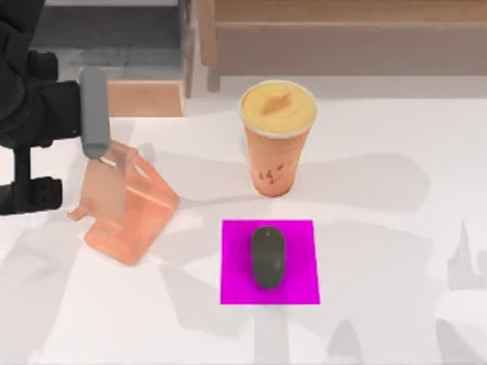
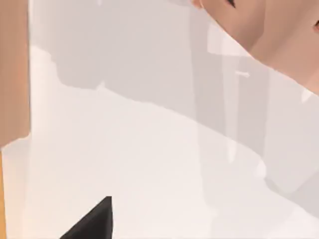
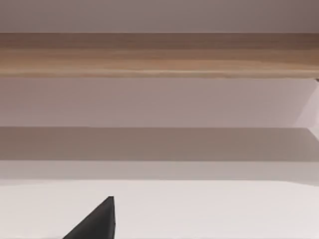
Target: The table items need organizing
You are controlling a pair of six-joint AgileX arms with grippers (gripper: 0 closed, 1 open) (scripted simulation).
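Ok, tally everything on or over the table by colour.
Orange: 2, cup and stand
Grey: 1, mouse
Magenta: 1, mat
Total: 4

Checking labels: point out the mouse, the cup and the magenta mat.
mouse (image 1: pixel 268 257), top view, middle of its dark back.
cup (image 1: pixel 273 161), top view, orange side wall below the lid.
magenta mat (image 1: pixel 301 286), top view, bare corner beside the mouse.

The left arm (image 1: pixel 30 114) is matte black, built of blocky, rounded segments.
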